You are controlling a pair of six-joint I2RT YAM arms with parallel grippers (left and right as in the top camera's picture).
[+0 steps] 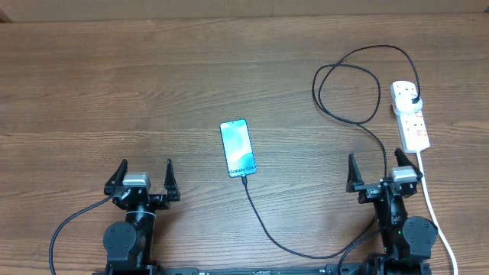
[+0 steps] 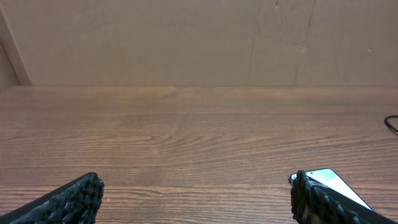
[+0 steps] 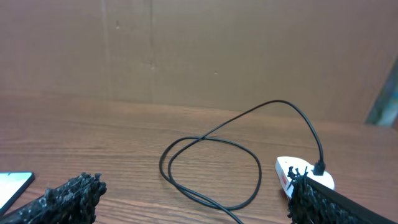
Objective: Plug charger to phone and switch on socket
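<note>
The phone lies flat mid-table with its cyan screen up; its corner shows in the left wrist view and the right wrist view. The thin black charger cable meets the phone's near end, runs along the front, then loops to a white adapter sitting in the white socket strip, also in the right wrist view. My left gripper is open and empty at the front left. My right gripper is open and empty, just in front of the strip.
The strip's thick white cord runs down the right side past the right arm. A brown cardboard wall stands behind the wooden table.
</note>
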